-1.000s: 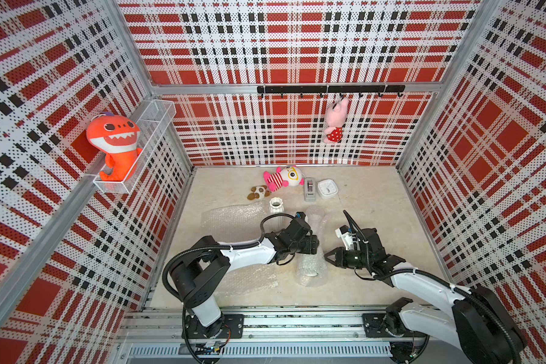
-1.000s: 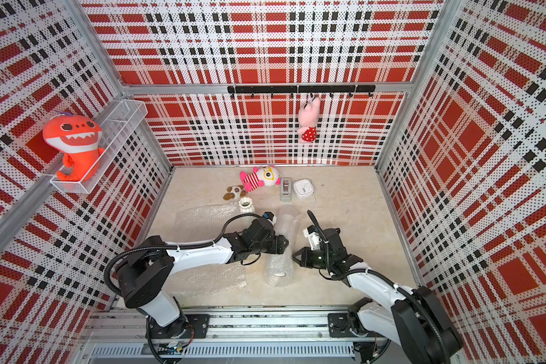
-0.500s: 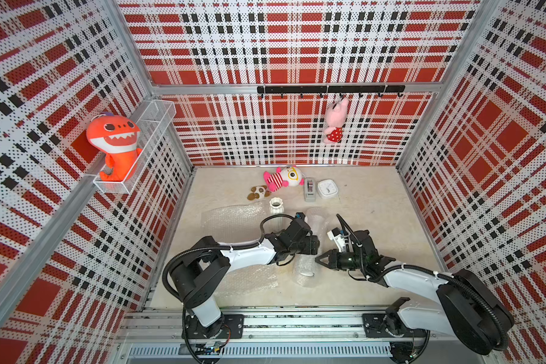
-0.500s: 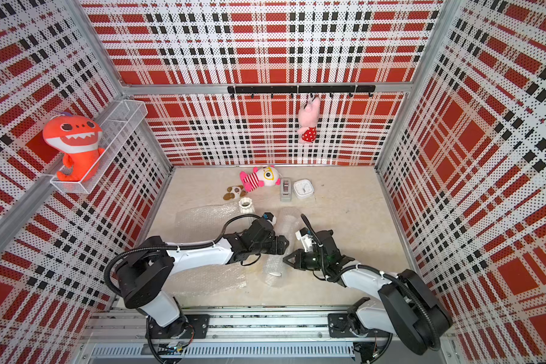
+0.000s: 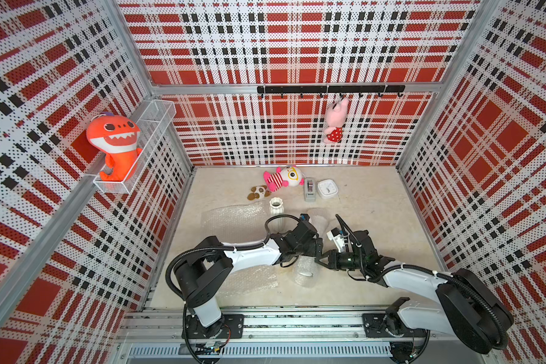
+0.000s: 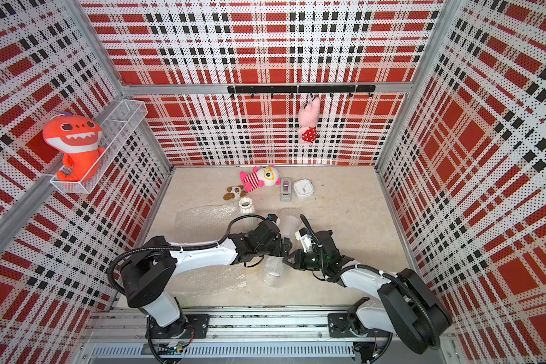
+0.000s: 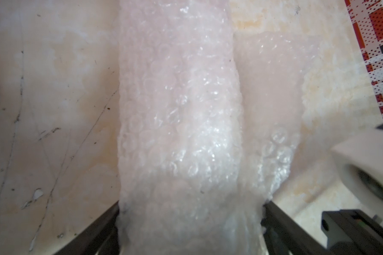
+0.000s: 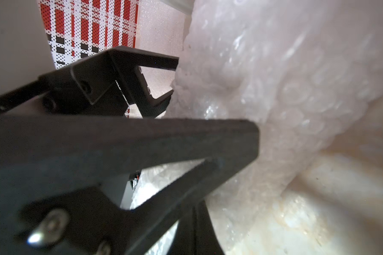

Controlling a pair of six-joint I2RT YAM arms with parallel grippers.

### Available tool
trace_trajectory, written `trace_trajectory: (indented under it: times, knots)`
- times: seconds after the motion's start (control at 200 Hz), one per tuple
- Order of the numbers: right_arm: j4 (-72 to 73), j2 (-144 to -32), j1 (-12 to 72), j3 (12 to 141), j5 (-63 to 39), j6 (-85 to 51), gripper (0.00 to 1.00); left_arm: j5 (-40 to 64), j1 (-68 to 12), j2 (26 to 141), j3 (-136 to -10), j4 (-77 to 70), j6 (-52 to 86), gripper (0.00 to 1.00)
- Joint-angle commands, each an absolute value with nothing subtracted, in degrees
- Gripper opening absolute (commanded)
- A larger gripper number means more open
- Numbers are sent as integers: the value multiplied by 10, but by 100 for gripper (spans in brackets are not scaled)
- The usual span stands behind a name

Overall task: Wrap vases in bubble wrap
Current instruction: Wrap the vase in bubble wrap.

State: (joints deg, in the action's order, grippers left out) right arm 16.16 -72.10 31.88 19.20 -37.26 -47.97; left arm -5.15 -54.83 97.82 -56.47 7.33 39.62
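Note:
A vase rolled in bubble wrap (image 5: 306,268) (image 6: 273,271) lies on the floor between my two arms. In the left wrist view the roll (image 7: 177,110) fills the gap of my left gripper (image 7: 191,205) (image 5: 316,250). Its jaws stand wide on either side of the roll without squeezing it. My right gripper (image 5: 321,261) (image 8: 196,225) is shut, its tip against the side of the wrapped roll (image 8: 274,77) and partly hidden by a left finger (image 8: 241,132). The slimmer white vase (image 5: 275,208) (image 6: 246,206) stands bare farther back. Two loose sheets of bubble wrap (image 5: 234,219) (image 5: 249,280) lie flat on the left.
At the back lie a pink striped plush (image 5: 281,179), a small brown toy (image 5: 259,193), a tape dispenser (image 5: 309,189) and a white clock (image 5: 327,188). An orange shark (image 5: 114,145) sits in a wall basket. A pink toy (image 5: 334,121) hangs from the hook rail.
My right gripper has moved left, up against the wrapped vase beside the left gripper. The left jaws have spread wider around the roll.

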Motion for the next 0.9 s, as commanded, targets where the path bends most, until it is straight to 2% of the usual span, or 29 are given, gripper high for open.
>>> trace_trajectory:
  times: [0.0, 0.356, 0.461, 0.546, 0.616, 0.676, 0.782, 0.897]
  knots:
    - [178, -715, 323, 198, -348, -470, 0, -36, -566, 983, -571, 89, 390, 91]
    - [157, -684, 323, 199, -351, -444, 0, -31, -545, 952, -534, 86, 382, 75]
    - [107, -655, 316, 213, -349, -415, 8, -26, -542, 947, -525, 85, 375, 73]
    - [26, -638, 283, 225, -319, -379, 10, -17, -540, 948, -520, 87, 368, 72]
    - [22, -634, 236, 221, -333, -374, 10, -9, -541, 948, -517, 84, 362, 72]
    - [16, -643, 199, 229, -332, -376, 10, -4, -541, 945, -516, 84, 355, 71]
    - [-3, -690, 187, 266, -318, -351, 7, 5, -543, 941, -515, 84, 342, 71]
    - [76, -743, 188, 279, -347, -375, 3, 13, -545, 938, -512, 79, 334, 71]
